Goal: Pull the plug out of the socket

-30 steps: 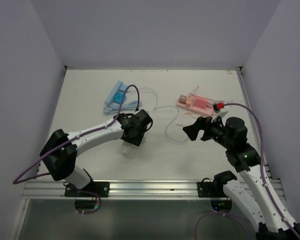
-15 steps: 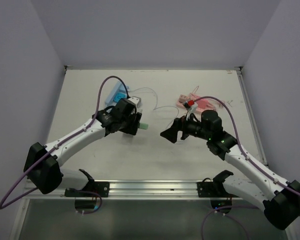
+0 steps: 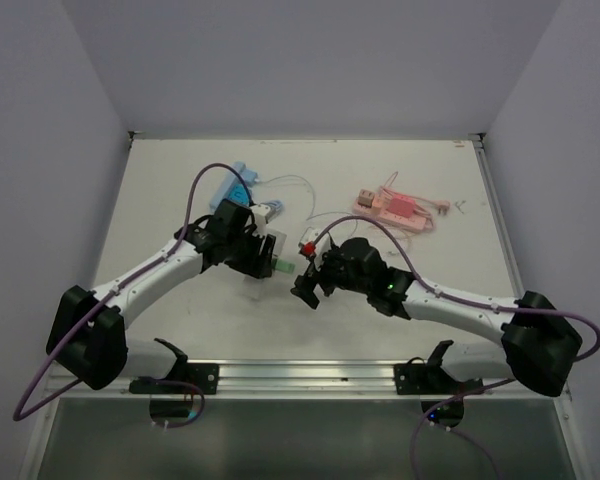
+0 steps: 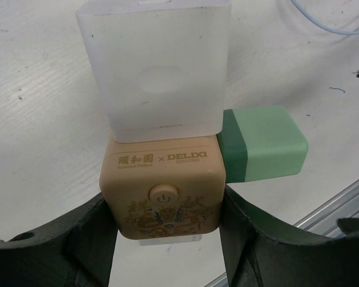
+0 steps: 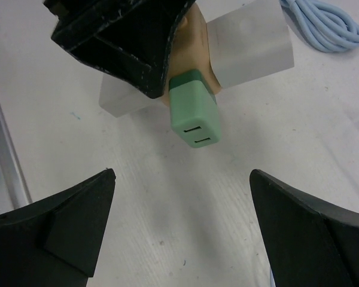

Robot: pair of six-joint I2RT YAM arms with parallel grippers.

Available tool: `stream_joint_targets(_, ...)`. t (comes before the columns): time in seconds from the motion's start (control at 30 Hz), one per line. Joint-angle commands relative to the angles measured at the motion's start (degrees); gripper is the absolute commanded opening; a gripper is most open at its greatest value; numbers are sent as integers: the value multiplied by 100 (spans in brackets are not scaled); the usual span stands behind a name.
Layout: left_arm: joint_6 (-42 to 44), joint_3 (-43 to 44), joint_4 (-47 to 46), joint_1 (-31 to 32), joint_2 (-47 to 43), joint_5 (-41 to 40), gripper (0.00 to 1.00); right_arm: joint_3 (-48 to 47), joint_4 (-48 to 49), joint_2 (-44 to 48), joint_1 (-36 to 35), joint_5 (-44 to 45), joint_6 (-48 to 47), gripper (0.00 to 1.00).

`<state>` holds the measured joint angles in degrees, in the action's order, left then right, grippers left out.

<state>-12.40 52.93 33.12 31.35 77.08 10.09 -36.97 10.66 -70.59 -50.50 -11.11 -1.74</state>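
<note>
My left gripper is shut on a beige cube socket with a power button and DELIXI print, holding it just above the table. A green plug sticks out of the socket's right side. A translucent white block sits on its far face. In the top view the left gripper is at mid-table with the green plug pointing right. My right gripper is open and empty, just right of the plug. In the right wrist view the plug lies ahead of the open gripper, untouched.
A blue power strip with coiled blue cable lies at the back left; the cable also shows in the right wrist view. A pink power strip lies at the back right. A thin clear cable loops between them. A metal rail runs along the near edge.
The left arm turned the socket almost in place. The right arm swung left across the table, and its open gripper now faces the green plug.
</note>
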Motion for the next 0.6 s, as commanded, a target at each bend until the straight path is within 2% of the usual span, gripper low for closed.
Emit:
stream_joint_targets(0.0, 186, -28, -641, -182, -325, 635, 0, -213, 631, -376, -301, 741, -819, 98)
stream_joint_targets(0.1, 203, -124, -640, -209, -360, 679, 0, -328, 814, -658, -408, 1014, -1048, 97)
stream_joint_targets(0.33, 238, -204, -667, -217, -422, 740, 0, -539, 1114, -1097, -426, 1050, -1338, 95)
stream_joint_targets(0.57, 238, -195, -658, -252, -448, 661, 0, -855, 1149, -1440, -426, 655, -1470, 90)
